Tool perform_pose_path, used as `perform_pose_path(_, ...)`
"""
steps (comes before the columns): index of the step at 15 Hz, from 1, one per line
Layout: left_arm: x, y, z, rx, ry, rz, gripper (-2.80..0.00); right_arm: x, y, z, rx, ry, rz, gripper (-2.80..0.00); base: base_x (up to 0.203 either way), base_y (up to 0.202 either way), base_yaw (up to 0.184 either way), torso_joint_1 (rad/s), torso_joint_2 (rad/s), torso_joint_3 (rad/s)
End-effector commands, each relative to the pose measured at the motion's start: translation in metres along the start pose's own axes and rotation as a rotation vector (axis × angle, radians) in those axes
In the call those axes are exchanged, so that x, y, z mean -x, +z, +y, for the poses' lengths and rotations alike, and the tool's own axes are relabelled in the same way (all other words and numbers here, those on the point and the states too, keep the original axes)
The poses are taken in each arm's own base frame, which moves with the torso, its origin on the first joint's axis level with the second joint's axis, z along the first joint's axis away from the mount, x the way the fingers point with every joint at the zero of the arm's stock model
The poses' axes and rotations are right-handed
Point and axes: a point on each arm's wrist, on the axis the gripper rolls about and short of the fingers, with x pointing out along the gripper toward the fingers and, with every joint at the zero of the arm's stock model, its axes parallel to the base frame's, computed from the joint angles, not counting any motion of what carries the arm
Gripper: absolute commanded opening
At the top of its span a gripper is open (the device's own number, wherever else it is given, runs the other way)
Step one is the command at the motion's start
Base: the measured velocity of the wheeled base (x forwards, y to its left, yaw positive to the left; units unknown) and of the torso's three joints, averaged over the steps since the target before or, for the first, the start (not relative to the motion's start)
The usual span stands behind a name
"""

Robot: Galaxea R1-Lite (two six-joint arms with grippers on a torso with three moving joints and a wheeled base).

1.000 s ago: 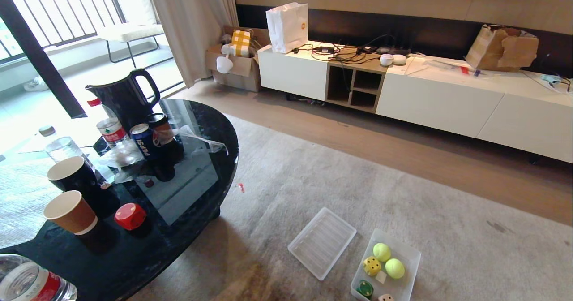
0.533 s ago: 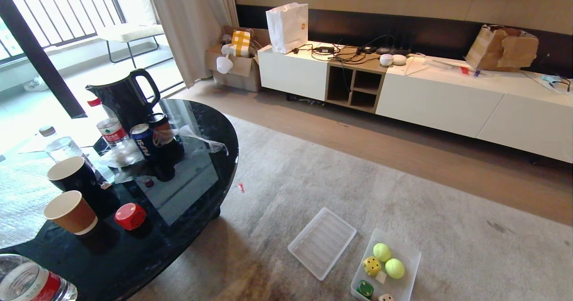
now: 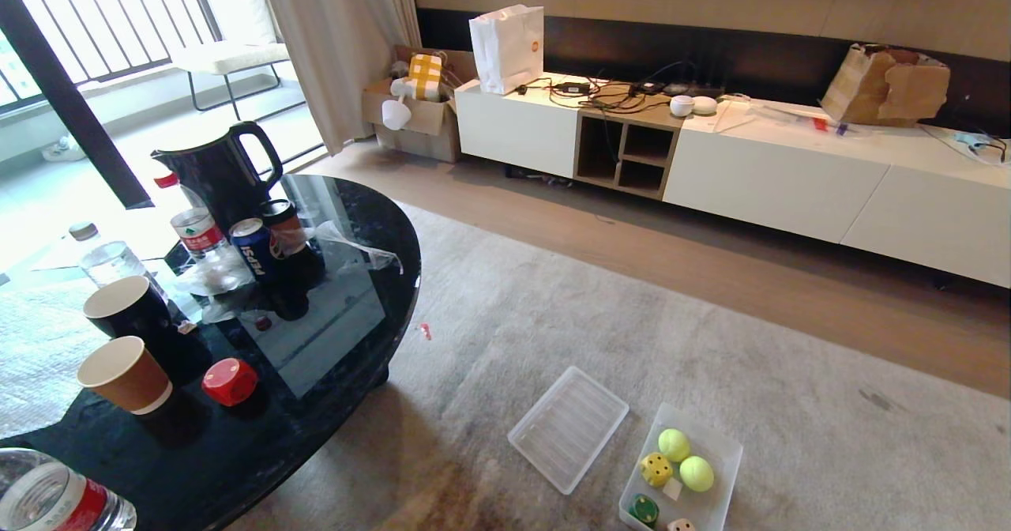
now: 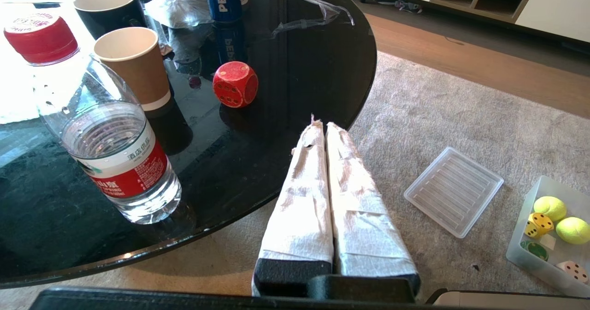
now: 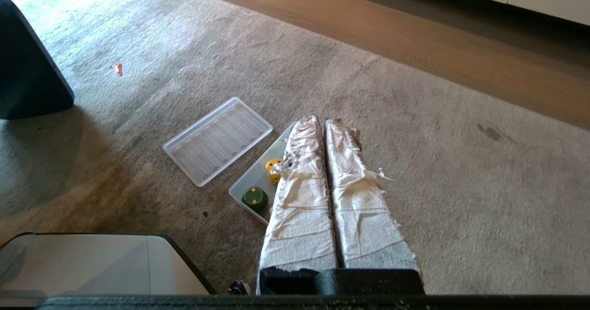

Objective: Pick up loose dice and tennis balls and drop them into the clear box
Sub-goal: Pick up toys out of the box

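Both hands are empty with fingers pressed together: left hand [image 4: 322,126] over the black table's [image 3: 347,357] edge, right hand [image 5: 322,122] above the carpet [image 3: 711,341]. On the carpet, the clear box [image 3: 723,444] holds two tennis balls [image 3: 674,444], a yellow die [image 3: 656,469], a green and a tan one. A red die [image 3: 229,381] sits on the table.
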Motion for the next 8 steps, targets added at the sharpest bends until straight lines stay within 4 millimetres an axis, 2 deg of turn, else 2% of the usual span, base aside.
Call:
perform_pose_path(1, 0.0, 0.0, 0.0, 0.0, 0.001, 0.0, -2.8, -0.0002, -0.0004, 0.0, 0.001, 0.001, 0.004, -2.8, 0.0, 0.0, 0.0, 0.0, 0.0, 0.0)
perform_pose_path(8, 0.0, 0.0, 0.0, 0.0, 0.001, 0.0, -2.8, -0.0002, -0.0004, 0.0, 0.001, 0.001, 0.004, -2.8, 0.0, 0.0, 0.0, 0.0, 0.0, 0.0)
